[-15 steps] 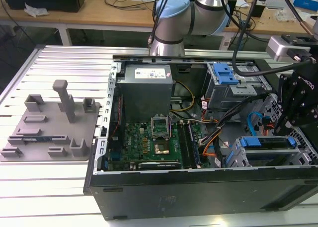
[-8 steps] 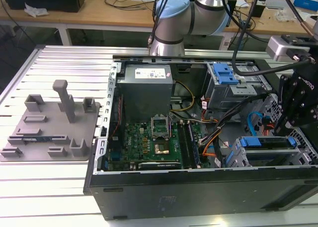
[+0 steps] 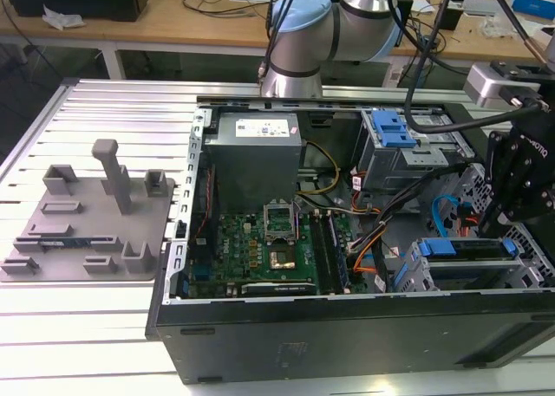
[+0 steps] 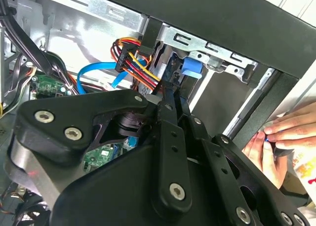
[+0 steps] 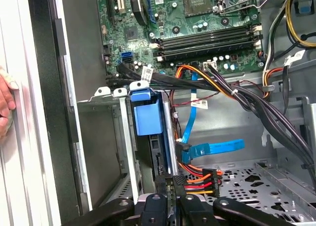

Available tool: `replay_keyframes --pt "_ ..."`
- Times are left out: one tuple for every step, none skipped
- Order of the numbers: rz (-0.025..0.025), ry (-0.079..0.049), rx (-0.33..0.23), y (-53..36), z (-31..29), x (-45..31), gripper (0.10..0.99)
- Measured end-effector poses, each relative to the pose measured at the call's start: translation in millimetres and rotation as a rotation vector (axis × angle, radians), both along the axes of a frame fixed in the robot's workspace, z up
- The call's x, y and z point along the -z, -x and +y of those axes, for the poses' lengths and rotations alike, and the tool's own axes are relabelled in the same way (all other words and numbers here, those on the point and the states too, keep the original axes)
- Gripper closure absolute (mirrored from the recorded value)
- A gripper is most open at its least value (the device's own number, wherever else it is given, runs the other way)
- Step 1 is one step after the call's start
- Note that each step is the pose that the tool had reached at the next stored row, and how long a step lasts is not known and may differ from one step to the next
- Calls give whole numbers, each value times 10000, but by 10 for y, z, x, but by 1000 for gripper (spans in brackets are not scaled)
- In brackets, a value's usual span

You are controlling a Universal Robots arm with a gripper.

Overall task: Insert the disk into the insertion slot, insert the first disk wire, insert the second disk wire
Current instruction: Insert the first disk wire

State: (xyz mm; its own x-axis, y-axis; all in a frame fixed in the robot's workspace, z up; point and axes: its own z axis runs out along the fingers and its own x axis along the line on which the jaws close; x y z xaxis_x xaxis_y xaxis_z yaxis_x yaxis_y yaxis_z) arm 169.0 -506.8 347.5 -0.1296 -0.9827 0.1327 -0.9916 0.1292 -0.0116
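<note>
Blue plastic is framing the disk, which is sitting edge-on inside the insertion slot, the grey metal cage in a corner of the open computer case. In the first wrist view the gripper is hanging right at the disk's rear edge. Its jaws are lying close together, and whether they are pinching anything I cannot tell. A black connector with red, orange, yellow and black wires is sitting just beside the tips. Whether it is seated in the disk I cannot tell. A flat blue cable is curving near it, above the perforated floor of the case. In the exterior view the case is resting on a slatted metal tabletop, with a grey fixture plate lying right beside it toward the exterior view's left. A person's hand is resting just outside the case wall.
</note>
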Motion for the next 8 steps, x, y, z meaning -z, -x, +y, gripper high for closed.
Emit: replay_keyframes --pt "0 14 0 0 0 -1 922" --pt "0 32 0 -1 0 -1 922" --pt "0 45 -1 -3 0 -2 922" --pt "-1 62 0 -4 0 -1 922" --pt "0 99 0 -4 0 -1 922" --pt "-1 113 0 -4 -1 -1 922" --pt "0 120 0 -4 -2 0 922" --pt "-1 128 0 -4 -1 2 922"
